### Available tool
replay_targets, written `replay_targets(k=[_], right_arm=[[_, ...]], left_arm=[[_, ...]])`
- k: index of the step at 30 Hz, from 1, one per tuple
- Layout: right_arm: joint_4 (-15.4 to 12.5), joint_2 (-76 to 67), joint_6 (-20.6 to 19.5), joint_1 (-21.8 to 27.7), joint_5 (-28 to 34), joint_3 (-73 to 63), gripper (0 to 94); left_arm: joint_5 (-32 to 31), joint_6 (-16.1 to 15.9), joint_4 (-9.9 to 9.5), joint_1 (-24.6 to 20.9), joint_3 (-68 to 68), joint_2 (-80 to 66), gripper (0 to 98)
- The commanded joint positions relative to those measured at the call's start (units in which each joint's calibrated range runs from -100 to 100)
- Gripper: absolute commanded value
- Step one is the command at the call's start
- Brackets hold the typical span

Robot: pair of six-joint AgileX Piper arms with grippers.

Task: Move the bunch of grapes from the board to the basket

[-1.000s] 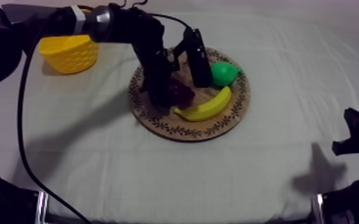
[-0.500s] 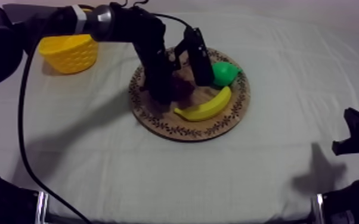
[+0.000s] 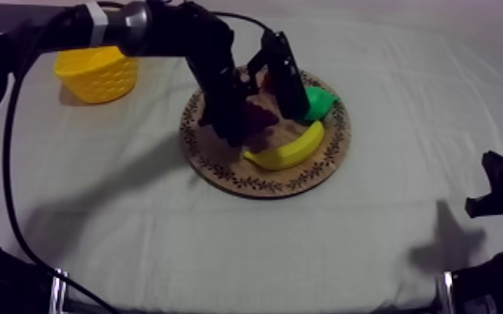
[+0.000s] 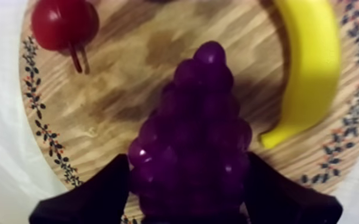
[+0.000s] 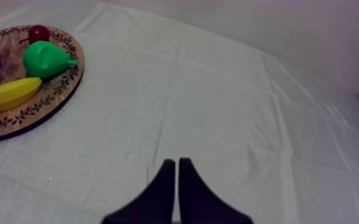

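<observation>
As left pincer (image 4: 186,164) clasps grapes (image 4: 198,113), tip away

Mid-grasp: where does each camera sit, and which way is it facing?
Top view: overhead, slanting down on the wooden board and yellow basket; left arm enters upper left, right arm rests low right.
Left wrist view: on the left arm, looking down past the left gripper, jaws closed round the bunch of grapes; banana and small red fruit beyond.
Right wrist view: on the right arm, low over the cloth, facing bare cloth, the board at the left edge; right gripper jaws together.
All three share the board and banana.
</observation>
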Motion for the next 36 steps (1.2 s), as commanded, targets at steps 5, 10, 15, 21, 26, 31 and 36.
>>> replay_targets(k=[5,10,15,21,26,31,36], right_arm=[[0.0,0.0,0.0,0.0,0.0,0.0,0.3],[0.0,0.0,0.0,0.0,0.0,0.0,0.3],[0.0,0.0,0.0,0.0,0.0,0.0,0.3],[0.0,0.0,0.0,0.0,0.0,0.0,0.3],[0.0,0.0,0.0,0.0,0.0,0.0,0.3],[0.0,0.0,0.0,0.0,0.0,0.0,0.3],[0.0,0.0,0.0,0.0,0.0,0.0,0.3]], left_arm=[[0.5,1.0,-0.26,1.3,2.8,-6.2,66.5],[-1.5,2.6,-0.59,3.1,8.9,-13.9,66.1],[-2.6,5.1,-0.83,5.5,15.5,-22.9,66.1],[-2.3,8.7,-1.95,7.5,20.7,-33.7,66.4],[-0.1,10.4,-1.38,4.7,21.8,-42.3,67.4],[1.1,9.6,1.41,-2.1,22.8,-48.8,67.2],[3.0,9.3,3.08,-10.1,26.1,-53.9,68.3]])
